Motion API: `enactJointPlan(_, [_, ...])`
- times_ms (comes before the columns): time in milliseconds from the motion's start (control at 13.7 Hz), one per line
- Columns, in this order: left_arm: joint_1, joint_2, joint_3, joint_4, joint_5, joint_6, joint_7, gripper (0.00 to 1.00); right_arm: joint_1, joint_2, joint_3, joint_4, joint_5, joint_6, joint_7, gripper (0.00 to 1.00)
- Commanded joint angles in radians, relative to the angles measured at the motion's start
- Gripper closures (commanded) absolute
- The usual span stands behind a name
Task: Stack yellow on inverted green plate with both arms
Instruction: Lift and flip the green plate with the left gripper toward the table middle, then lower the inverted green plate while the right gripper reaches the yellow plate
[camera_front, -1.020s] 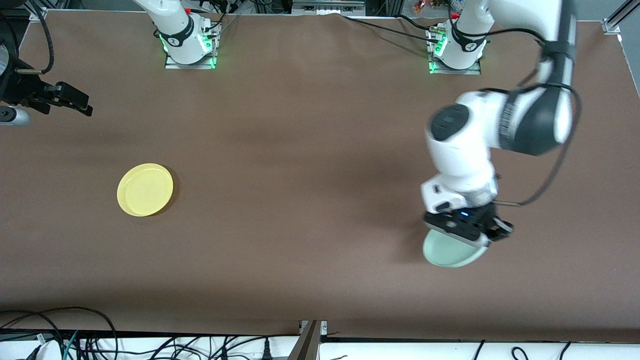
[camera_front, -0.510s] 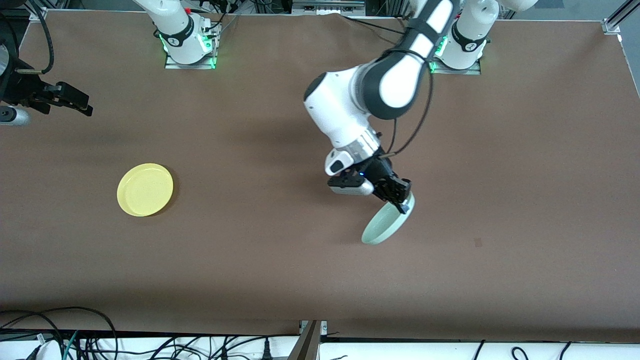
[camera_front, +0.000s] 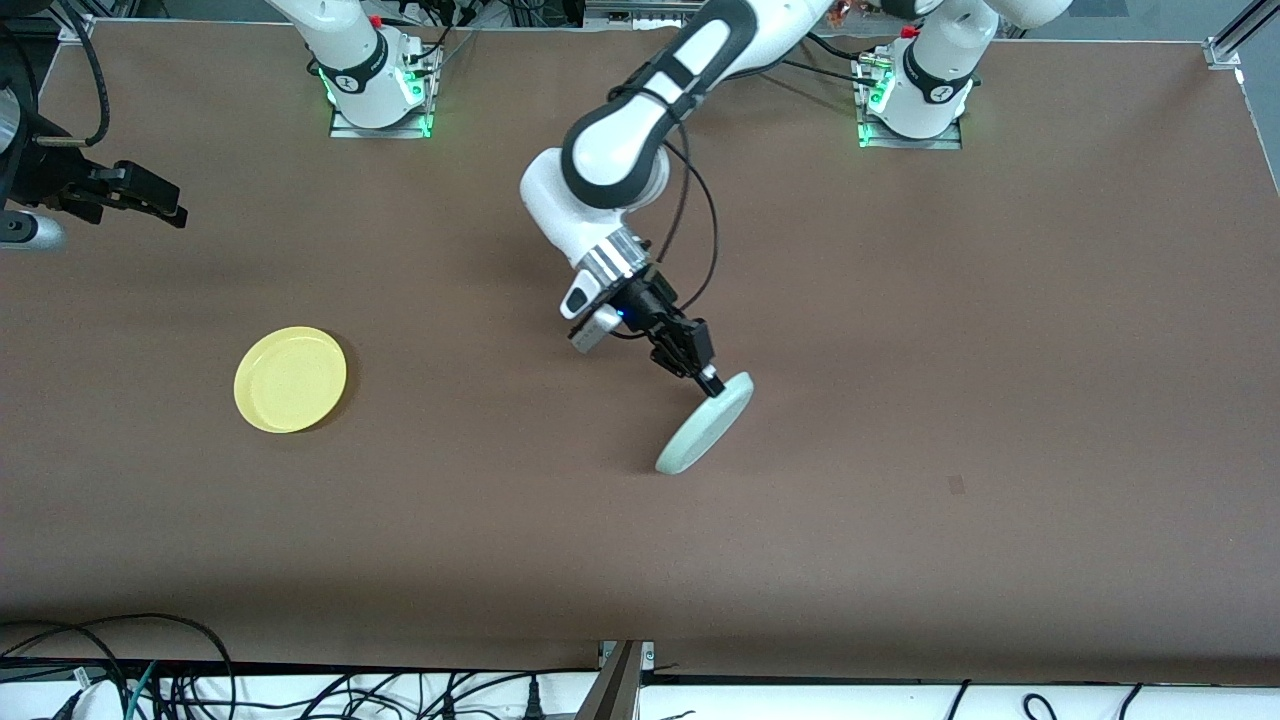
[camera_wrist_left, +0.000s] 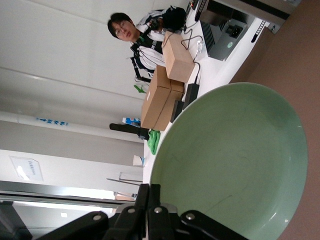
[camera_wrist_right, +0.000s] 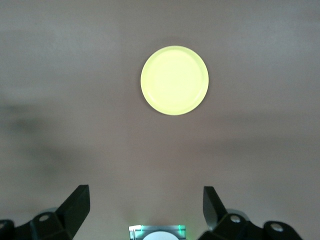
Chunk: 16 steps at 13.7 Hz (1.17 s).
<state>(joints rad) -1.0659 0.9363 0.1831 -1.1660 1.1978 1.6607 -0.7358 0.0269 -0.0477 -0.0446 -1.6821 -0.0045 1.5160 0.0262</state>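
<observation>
The pale green plate (camera_front: 705, 424) hangs tilted almost on edge over the middle of the table, held at its upper rim by my left gripper (camera_front: 712, 383), which is shut on it. In the left wrist view the plate's hollow side (camera_wrist_left: 235, 160) faces the camera and the fingers of my left gripper (camera_wrist_left: 154, 187) pinch its rim. The yellow plate (camera_front: 290, 379) lies face up on the table toward the right arm's end. It also shows in the right wrist view (camera_wrist_right: 174, 80). My right gripper (camera_front: 150, 200) waits high over that end, open and empty (camera_wrist_right: 145, 192).
The arm bases (camera_front: 375, 95) (camera_front: 915, 100) stand along the table's back edge. Cables (camera_front: 150, 670) lie below the front edge. A small dark mark (camera_front: 957, 485) is on the brown cloth. A person and cardboard boxes (camera_wrist_left: 167, 85) show past the table.
My left arm has swung the green plate from its own end of the table to the middle and turned it from face up to nearly on edge. The right arm has not moved.
</observation>
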Motion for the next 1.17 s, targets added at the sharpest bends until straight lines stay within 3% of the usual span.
enactJointPlan(0, [-0.029, 0.073, 0.029, 0.086, 0.065, -0.044, 0.006, 1.0, -0.005, -0.012, -0.005, 0.001, 0.012, -0.026, -0.012, 0.0])
enactJointPlan(510, [-0.095, 0.168, 0.027, 0.08, 0.068, -0.073, -0.123, 1.0, -0.018, 0.034, -0.011, 0.045, 0.003, -0.019, -0.012, 0.0])
enactJointPlan(874, [-0.117, 0.174, 0.021, 0.075, 0.059, -0.073, -0.146, 1.0, -0.022, 0.051, -0.017, 0.065, 0.009, -0.02, -0.009, 0.0])
enactJointPlan(947, [-0.13, 0.185, 0.021, 0.071, 0.058, -0.075, -0.148, 0.75, -0.031, 0.061, -0.017, 0.065, 0.005, -0.014, -0.012, 0.0])
enactJointPlan(1020, [-0.138, 0.185, 0.021, 0.066, 0.057, -0.078, -0.149, 0.01, -0.039, 0.08, -0.017, 0.065, 0.006, -0.014, -0.014, 0.0])
enactJointPlan(1093, [-0.146, 0.185, 0.019, 0.066, 0.054, -0.078, -0.148, 0.0, -0.042, 0.095, -0.017, 0.065, 0.008, -0.016, -0.019, 0.0])
